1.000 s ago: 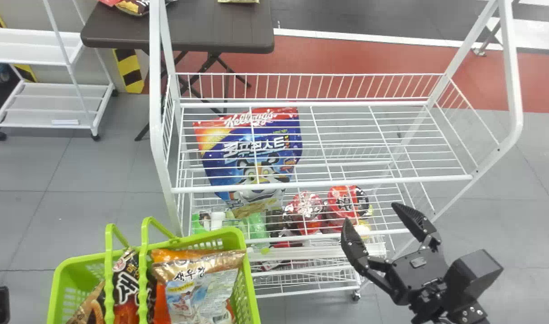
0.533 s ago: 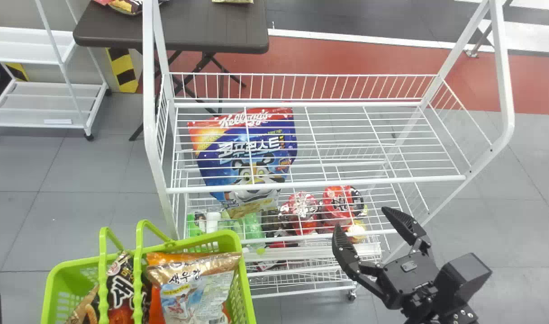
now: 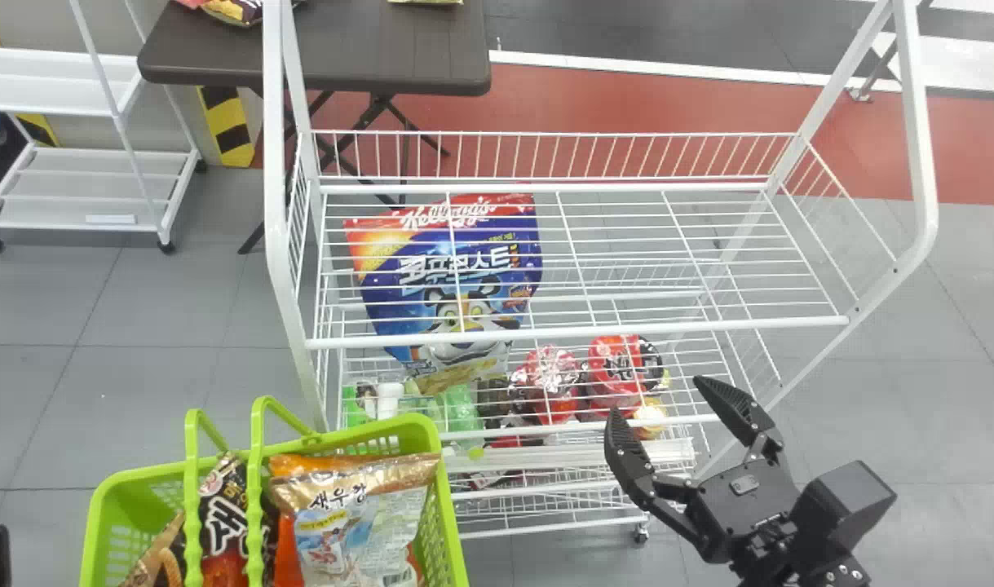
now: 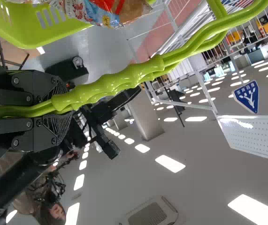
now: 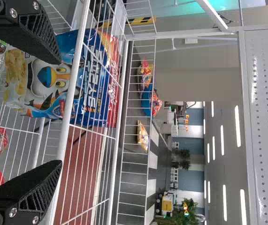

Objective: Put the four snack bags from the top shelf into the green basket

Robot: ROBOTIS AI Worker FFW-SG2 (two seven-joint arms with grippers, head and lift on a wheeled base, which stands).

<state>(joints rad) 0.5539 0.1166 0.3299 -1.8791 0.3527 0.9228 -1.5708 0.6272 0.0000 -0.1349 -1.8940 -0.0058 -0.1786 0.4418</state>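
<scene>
In the head view my right gripper (image 3: 655,396) hangs open at the near right of the white shelf, nothing between its fingers; in the right wrist view the gripper (image 5: 58,112) stands wide apart before the shelf's front rail. The green basket (image 3: 453,522) is at the bottom left, its two handles raised. Inside lie a dark snack bag (image 3: 229,522), a gold-and-white one (image 3: 333,534) and some orange packaging. In the left wrist view my left gripper (image 4: 63,104) is shut on both green handles (image 4: 119,79). The top shelf (image 3: 643,244) has bare white wires.
A blue cereal bag (image 3: 456,277) shows behind the top shelf's wires, red cup noodles (image 3: 615,367) lower down. White posts (image 3: 280,163) rise at the shelf's sides. A dark table (image 3: 382,49) with snack bags stands behind.
The head view's scene has shifted slightly left. My right gripper has stayed in place, still open. The bags in the basket look the same.
</scene>
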